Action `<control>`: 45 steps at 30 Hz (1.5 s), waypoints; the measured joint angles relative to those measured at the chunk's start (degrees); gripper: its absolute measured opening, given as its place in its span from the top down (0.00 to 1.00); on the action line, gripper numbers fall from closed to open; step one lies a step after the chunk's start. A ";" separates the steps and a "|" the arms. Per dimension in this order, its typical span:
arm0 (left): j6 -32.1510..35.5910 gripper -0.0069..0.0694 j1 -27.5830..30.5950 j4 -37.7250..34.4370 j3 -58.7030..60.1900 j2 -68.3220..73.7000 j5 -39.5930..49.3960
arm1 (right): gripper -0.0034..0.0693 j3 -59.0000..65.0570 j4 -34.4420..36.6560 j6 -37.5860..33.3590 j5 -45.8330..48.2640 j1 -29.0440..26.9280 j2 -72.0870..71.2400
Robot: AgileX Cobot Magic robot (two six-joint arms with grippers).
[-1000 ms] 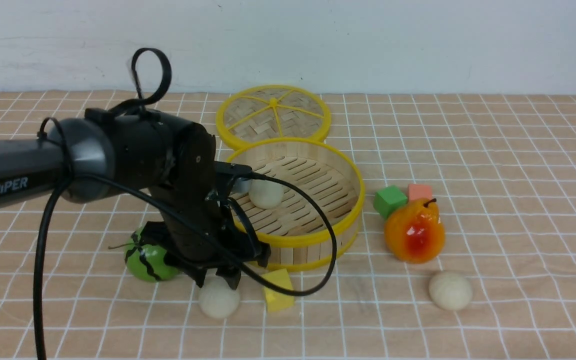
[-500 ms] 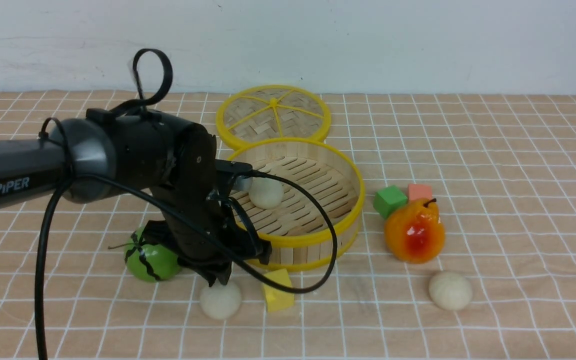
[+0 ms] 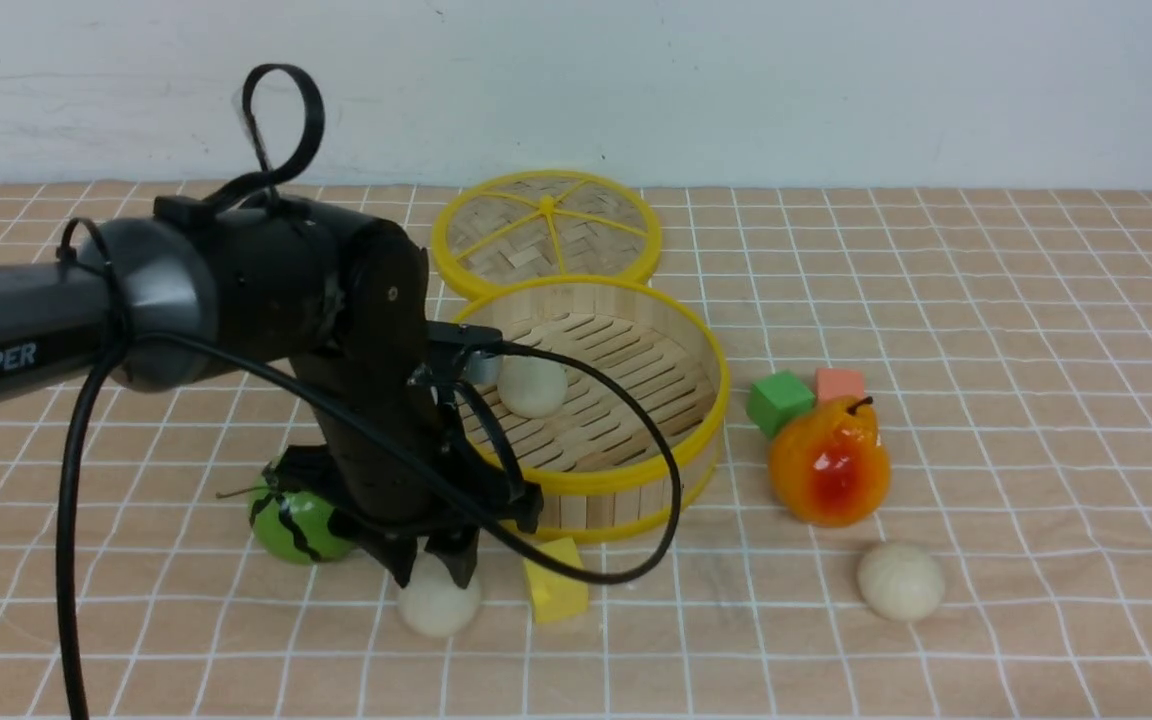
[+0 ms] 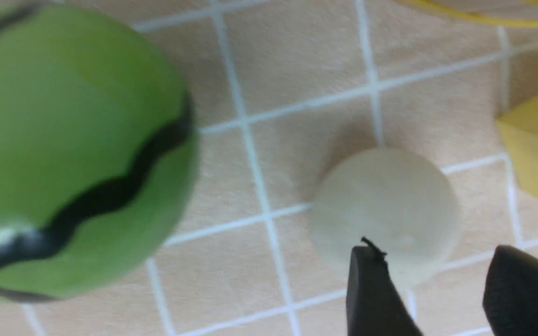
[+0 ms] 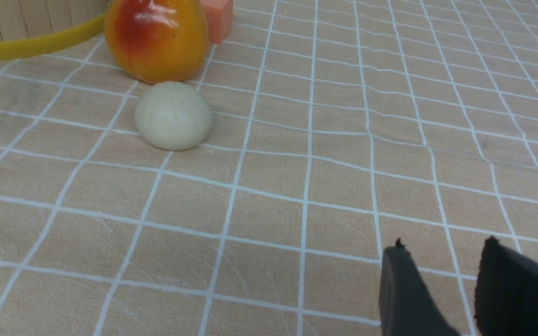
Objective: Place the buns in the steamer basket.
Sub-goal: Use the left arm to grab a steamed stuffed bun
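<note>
Three buns are counted: one bun (image 3: 532,387) inside the single steamer basket (image 3: 626,478), a second bun (image 3: 901,581) near the pear (image 3: 829,462), and a third bun (image 3: 439,607) beneath the left gripper (image 3: 434,575), whose parted fingers hold nothing. The right gripper (image 5: 444,252) is narrowly parted and empty.

Robot test bench, likely a lab, plain white wall (image 3: 836,80), checked cloth (image 3: 1036,300), toy pear (image 3: 829,465).
</note>
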 joint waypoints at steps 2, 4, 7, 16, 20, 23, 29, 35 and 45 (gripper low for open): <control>0.22 0.48 0.00 -0.67 0.00 0.04 -0.77 | 0.62 0.00 0.00 0.00 0.00 0.00 0.00; 0.36 0.50 0.00 -0.73 0.00 0.06 -1.46 | 0.62 0.00 0.00 0.00 0.00 0.00 0.00; 0.42 0.54 0.00 -0.49 0.00 0.06 -1.67 | 0.62 0.00 0.00 0.00 0.00 0.00 0.00; -1.01 0.61 0.00 1.11 0.00 0.46 -2.03 | 0.62 0.00 0.00 0.00 0.00 0.00 0.00; -1.19 0.61 0.00 1.18 0.00 2.05 -1.65 | 0.62 0.00 0.00 0.00 0.00 0.00 0.00; -1.25 0.60 0.00 1.20 0.00 3.36 -1.59 | 0.62 0.00 0.00 0.00 0.00 0.00 0.00; -1.11 0.61 0.00 1.39 -0.13 4.20 -2.20 | 0.62 0.00 0.00 0.00 0.00 0.00 0.00; -0.68 0.78 0.00 1.44 -0.13 4.20 -2.24 | 0.62 0.00 0.00 0.00 0.00 0.00 0.00; -0.68 0.93 0.00 1.94 -11.29 4.57 7.16 | 0.62 0.00 0.00 0.00 0.00 0.00 0.00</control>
